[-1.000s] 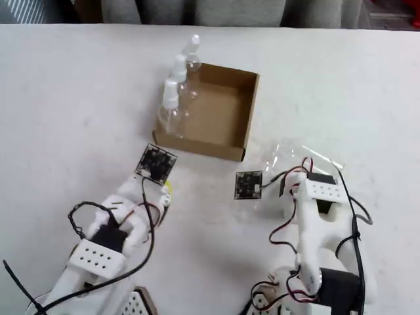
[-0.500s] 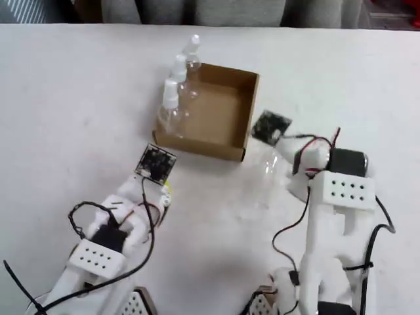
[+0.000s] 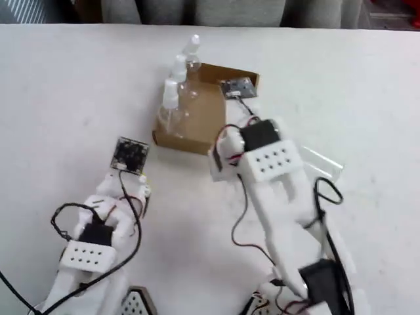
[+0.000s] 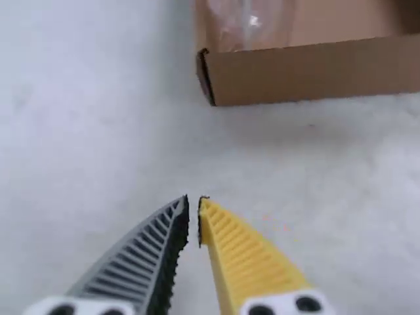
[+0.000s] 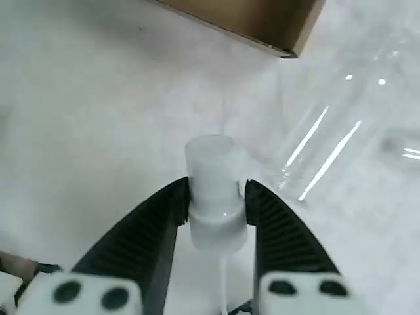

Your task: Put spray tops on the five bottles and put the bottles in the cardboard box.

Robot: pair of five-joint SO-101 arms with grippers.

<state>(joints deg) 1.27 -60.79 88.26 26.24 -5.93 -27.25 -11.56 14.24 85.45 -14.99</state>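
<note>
The white desk (image 3: 65, 85) carries the cardboard box (image 3: 180, 142). The right arm (image 3: 275, 170) stretches up to the box's near wall, while the left arm (image 3: 92, 230) sits on the desk close to a box corner. Inside the box, along one wall, stand three bottles (image 3: 172, 108) with spray tops on. A clear bottle (image 5: 328, 138) lies on the desk just beside a box corner. Near that corner the right tool (image 5: 215, 189) is clamped on a white spray top (image 5: 211, 164). The left tool (image 4: 193, 209) is pressed together above the desk, near another box corner.
</note>
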